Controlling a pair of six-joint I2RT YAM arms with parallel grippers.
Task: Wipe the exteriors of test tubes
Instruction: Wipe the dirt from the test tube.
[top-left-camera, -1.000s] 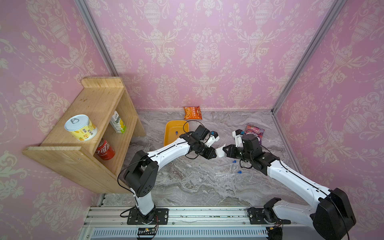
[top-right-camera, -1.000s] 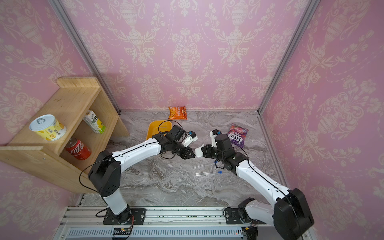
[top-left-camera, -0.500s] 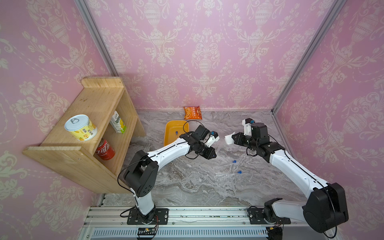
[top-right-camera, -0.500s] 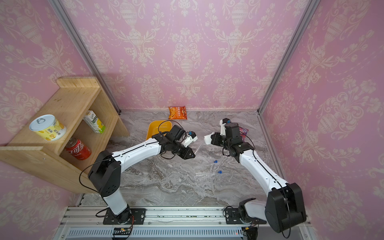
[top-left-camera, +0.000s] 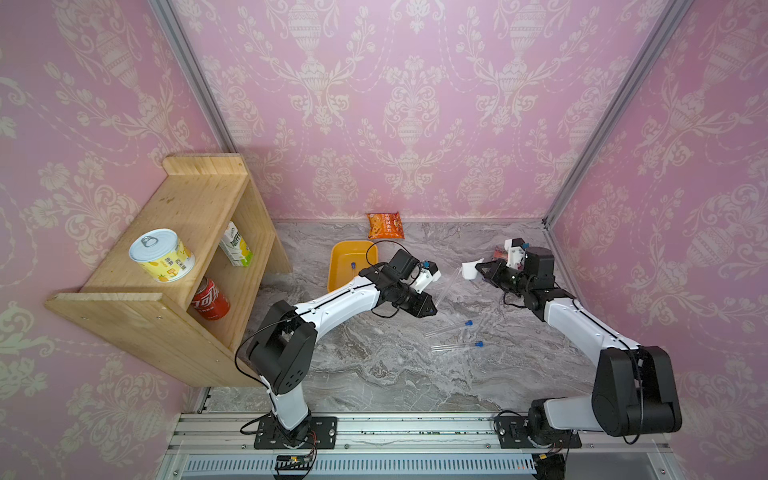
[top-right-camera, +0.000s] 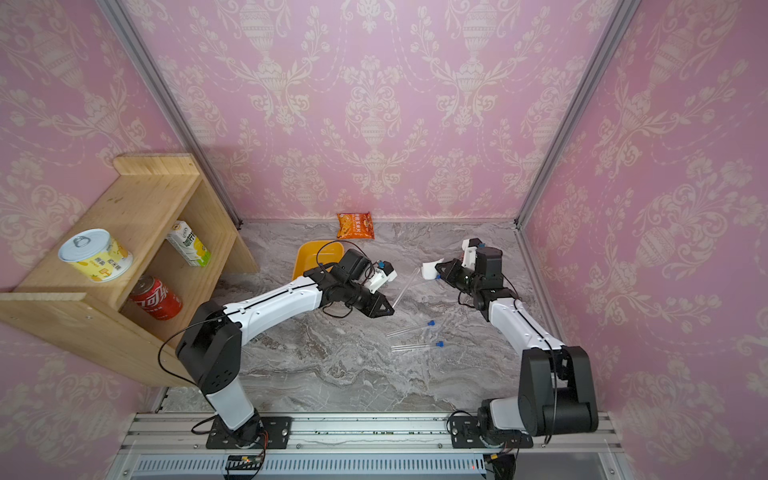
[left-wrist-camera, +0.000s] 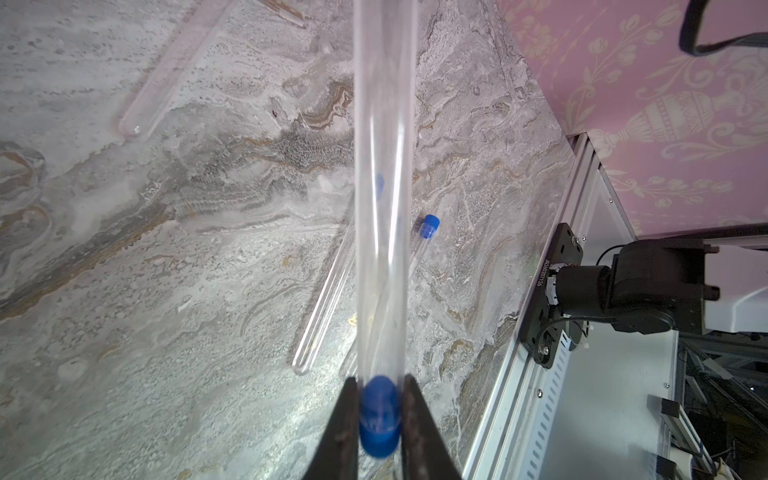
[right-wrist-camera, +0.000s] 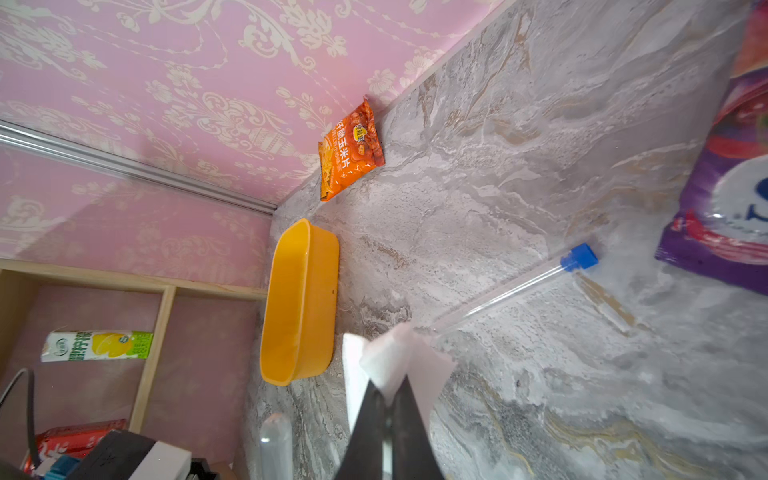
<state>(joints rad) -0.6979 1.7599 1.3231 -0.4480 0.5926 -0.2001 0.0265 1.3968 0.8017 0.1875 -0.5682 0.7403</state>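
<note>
My left gripper is shut on the blue cap of a clear test tube, which slants up from the gripper in both top views. My right gripper is shut on a folded white wipe and hangs a short way from the tube's free end, not touching it. Two capped tubes lie on the marble in front. Another tube lies beside the purple bag. A blue cap shows in the yellow tray.
The yellow tray stands behind the left arm. An orange snack bag lies at the back wall and a purple bag at the back right. A wooden shelf with cans and a carton fills the left side.
My right gripper, with the wipe, has drawn away from the left gripper and its tube toward the back right. The left arm has hardly moved.
</note>
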